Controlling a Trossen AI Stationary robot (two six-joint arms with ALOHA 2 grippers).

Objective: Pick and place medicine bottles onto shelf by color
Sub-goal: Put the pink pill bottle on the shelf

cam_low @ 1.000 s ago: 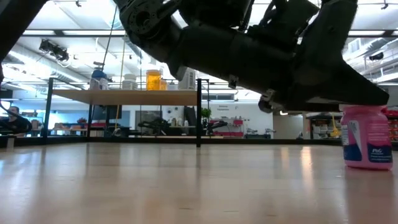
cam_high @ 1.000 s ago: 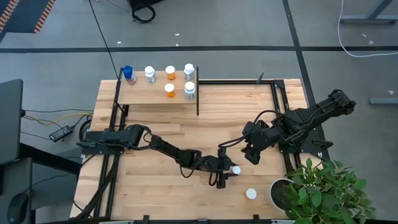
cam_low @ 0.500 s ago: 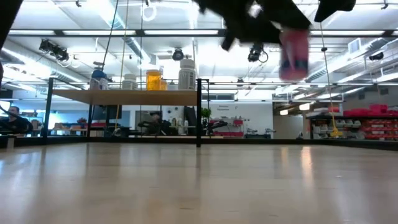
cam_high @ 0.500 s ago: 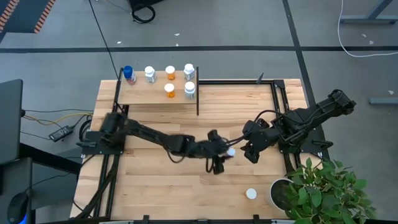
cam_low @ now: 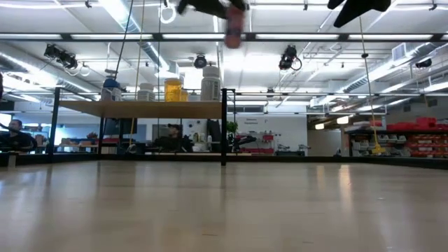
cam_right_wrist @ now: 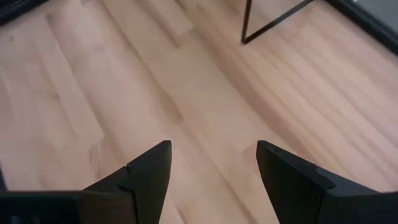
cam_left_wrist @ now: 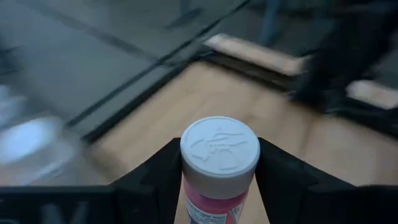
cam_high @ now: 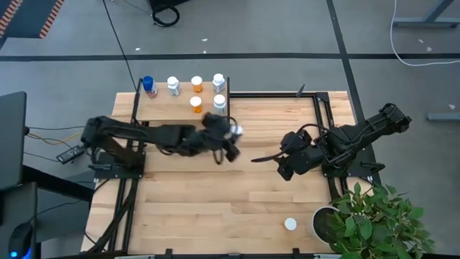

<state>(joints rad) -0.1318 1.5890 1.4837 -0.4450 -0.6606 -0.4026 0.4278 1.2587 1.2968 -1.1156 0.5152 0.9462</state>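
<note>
My left gripper (cam_high: pixel 231 138) is shut on a pink bottle with a white cap (cam_left_wrist: pixel 219 149), high above the table, just off the shelf's right end; the bottle shows near the top of the low view (cam_low: pixel 234 28). The shelf (cam_high: pixel 162 109) is a light-wood board on a black frame at the far left. Several bottles stand on it: a blue-capped one (cam_high: pixel 149 86), white ones (cam_high: pixel 173 85) and orange ones (cam_high: pixel 196 104). My right gripper (cam_high: pixel 284 170) is open and empty at the table's right (cam_right_wrist: pixel 211 168). My left gripper pinches the pink bottle between its two fingers (cam_left_wrist: pixel 155 177), on opposite sides of the white cap (cam_left_wrist: pixel 214 198). The bottle is lifted clear of the table, and in the low view it stands about upright.
A white-capped bottle (cam_high: pixel 290 224) stands on the table near the front right, beside a potted plant (cam_high: pixel 374 223) at the front right corner. The shelf's black posts (cam_high: pixel 228 115) rise at its right end. Bare planks (cam_high: pixel 187 201) lie in the middle and front.
My left gripper has lifted the pink bottle off the table's front right part. It has carried the bottle up and toward the far left, up to the shelf's right end. The arm has drawn back toward the table's left edge.
</note>
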